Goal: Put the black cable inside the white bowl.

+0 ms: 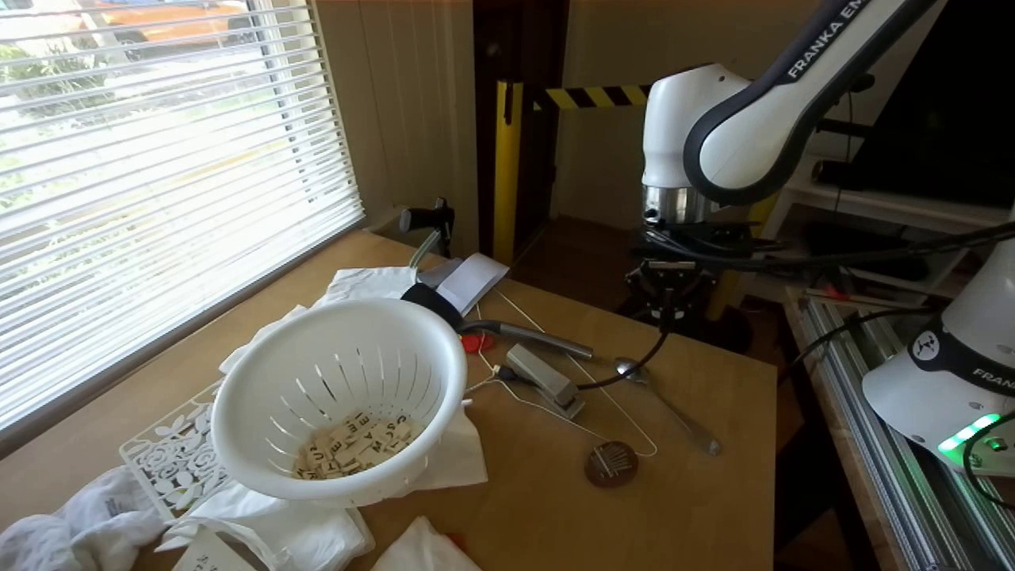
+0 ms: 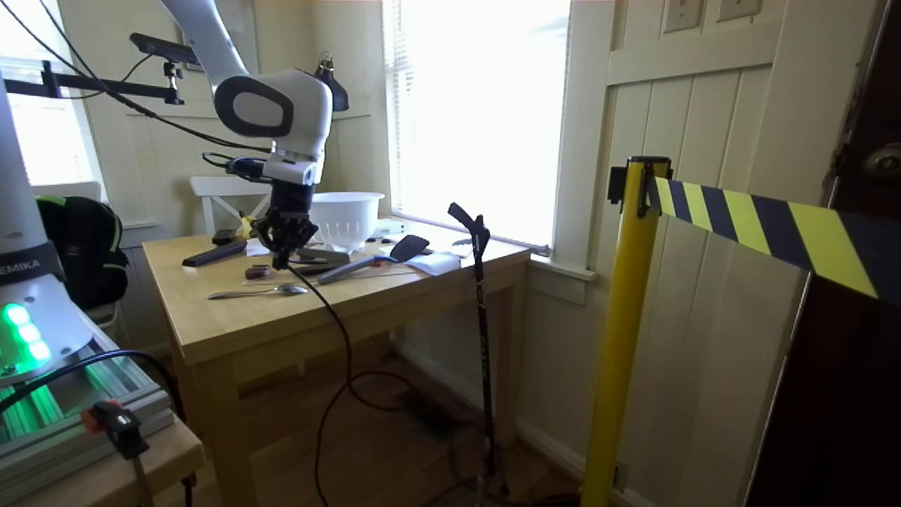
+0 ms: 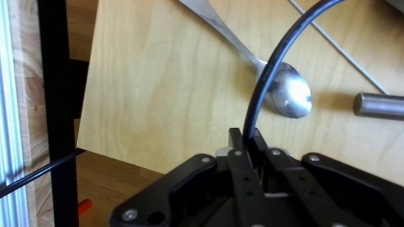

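The black cable is pinched between the fingertips of my gripper in the wrist view. My gripper is above the table near its edge. In an exterior view the cable curves down from the fingers to the table, to a grey stapler-like object. In an exterior view the cable also hangs off the table edge to the floor. The white bowl with slotted walls stands apart from the gripper and holds letter tiles. It also shows behind the arm. The bowl is out of the wrist view.
A spoon lies beneath the cable. The grey stapler-like object, a spatula with a metal handle, a brown round object and white string lie between gripper and bowl. White cloths surround the bowl.
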